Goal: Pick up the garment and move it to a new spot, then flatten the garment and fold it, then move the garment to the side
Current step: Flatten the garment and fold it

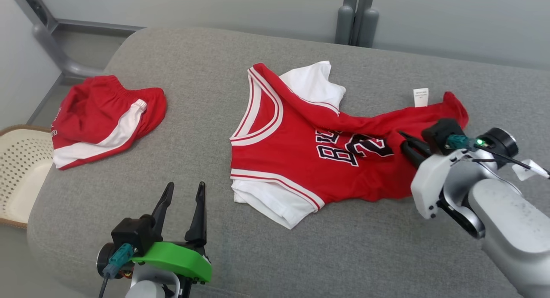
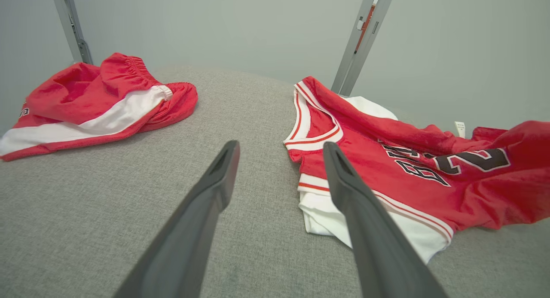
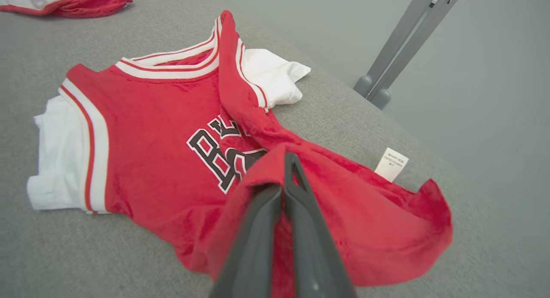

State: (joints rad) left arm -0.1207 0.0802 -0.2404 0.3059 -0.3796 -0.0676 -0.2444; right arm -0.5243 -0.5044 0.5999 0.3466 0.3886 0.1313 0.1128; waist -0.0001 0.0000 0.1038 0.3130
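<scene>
The garment (image 1: 292,160) is a red jersey with white sleeves and dark lettering, lying crumpled on the grey cushion (image 1: 193,74). My right gripper (image 1: 406,145) is shut on a raised fold of red fabric near its hem end, on the right. In the right wrist view the closed fingers (image 3: 288,169) pinch that fold of the garment (image 3: 163,130), which humps up around them. My left gripper (image 1: 185,188) stands open near the front left, apart from the cloth. In the left wrist view the garment (image 2: 386,160) lies just right of the left gripper (image 2: 280,150), with one white sleeve behind the right finger.
Red shorts with a white stripe (image 1: 103,117) lie bunched at the cushion's far left. A woven seat (image 1: 21,169) sits beyond the left edge. Grey metal posts (image 1: 356,14) stand behind the cushion. A white label (image 1: 420,97) sticks out of the garment near the right end.
</scene>
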